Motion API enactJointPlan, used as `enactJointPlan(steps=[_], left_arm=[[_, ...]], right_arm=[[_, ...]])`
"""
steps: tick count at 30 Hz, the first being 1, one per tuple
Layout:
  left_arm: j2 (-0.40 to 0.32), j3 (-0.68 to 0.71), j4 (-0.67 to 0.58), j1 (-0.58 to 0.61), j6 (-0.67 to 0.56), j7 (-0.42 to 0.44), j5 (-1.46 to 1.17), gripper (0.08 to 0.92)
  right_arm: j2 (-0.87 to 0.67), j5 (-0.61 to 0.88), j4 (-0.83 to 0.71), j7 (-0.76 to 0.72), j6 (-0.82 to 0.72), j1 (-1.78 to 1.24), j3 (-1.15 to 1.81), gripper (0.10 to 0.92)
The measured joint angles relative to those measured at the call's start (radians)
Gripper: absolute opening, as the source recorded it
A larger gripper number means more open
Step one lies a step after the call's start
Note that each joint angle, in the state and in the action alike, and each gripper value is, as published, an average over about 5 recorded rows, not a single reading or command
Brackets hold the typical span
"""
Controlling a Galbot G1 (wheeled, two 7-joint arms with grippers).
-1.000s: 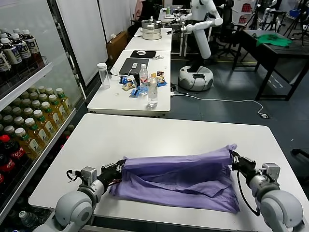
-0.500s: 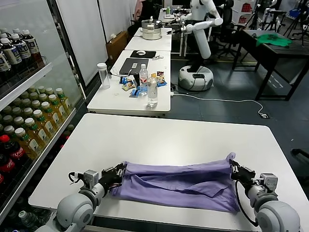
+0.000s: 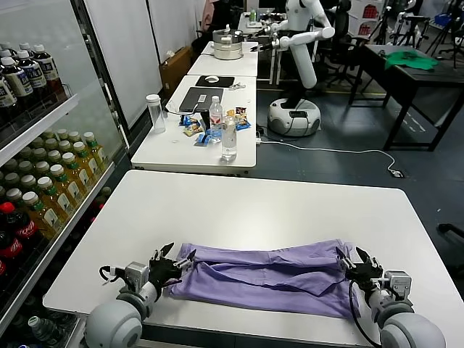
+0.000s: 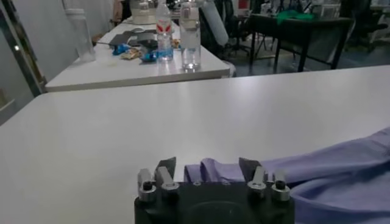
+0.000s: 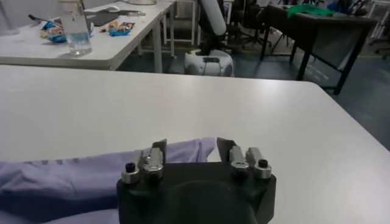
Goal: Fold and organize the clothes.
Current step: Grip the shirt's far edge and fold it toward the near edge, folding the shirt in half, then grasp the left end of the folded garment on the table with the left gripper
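Release is complete: we have opened both jaws, the left gripper (image 3: 168, 259) and right gripper (image 3: 355, 262) (each at one end), letting the raised T-shirt (image 3: 264, 274) settle folded at the table's (image 3: 254, 203) six o'clock edge. Next fold can follow.

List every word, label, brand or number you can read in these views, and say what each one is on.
No text can be read in any view.
Shelf bottles: labels too small to read.
Water bottle with red label on the far table: print blurred.
Snack packets beside it: print too small.
Lavender T-shirt: no print visible on the side showing.
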Motion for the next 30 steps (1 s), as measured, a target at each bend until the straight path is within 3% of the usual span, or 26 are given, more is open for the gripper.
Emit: enactJointPlan(steps=[5, 14, 17, 30], left_arm=[[-0.066, 0.019, -0.009, 0.025, -0.008, -0.052, 0.052, 0.819], [-0.184, 0.047, 0.035, 0.034, -0.019, -0.126, 0.136, 0.812], [-0.215, 0.051, 0.054, 0.04, -0.025, -0.144, 0.158, 0.762], [-0.28, 0.047, 0.093, 0.064, -0.037, -0.175, 0.203, 0.386]], right_arm=[[0.02, -0.018, 0.024, -0.002, 0.004, -0.034, 0.007, 0.812], [0.045, -0.037, 0.049, -0.003, 0.009, -0.07, 0.007, 0.823], [0.048, -0.039, 0.053, -0.003, 0.01, -0.074, 0.007, 0.823], [0.052, -0.039, 0.063, -0.003, 0.01, -0.078, 0.01, 0.823]])
